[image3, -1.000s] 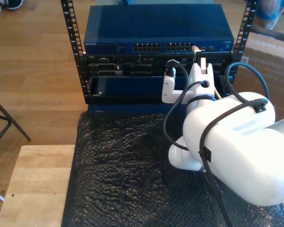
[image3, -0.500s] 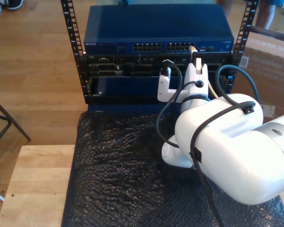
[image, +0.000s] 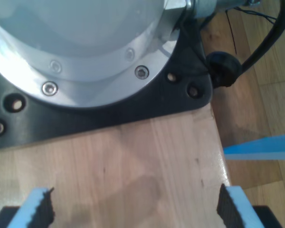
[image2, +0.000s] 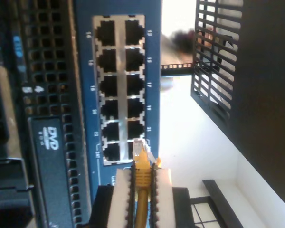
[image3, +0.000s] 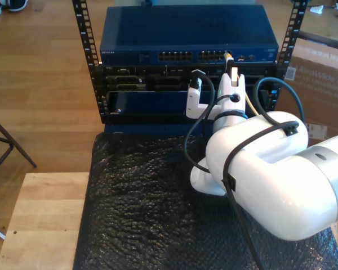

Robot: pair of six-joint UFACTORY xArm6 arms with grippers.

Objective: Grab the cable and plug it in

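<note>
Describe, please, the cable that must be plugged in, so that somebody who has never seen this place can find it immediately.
Find the dark blue network switch at the top of the black rack. In front of its rows of ports, my second claw pinches the cable, whose clear plug is at the port block's end. It is thin and yellow; the cables looping around the white arm are thick and black.
</note>
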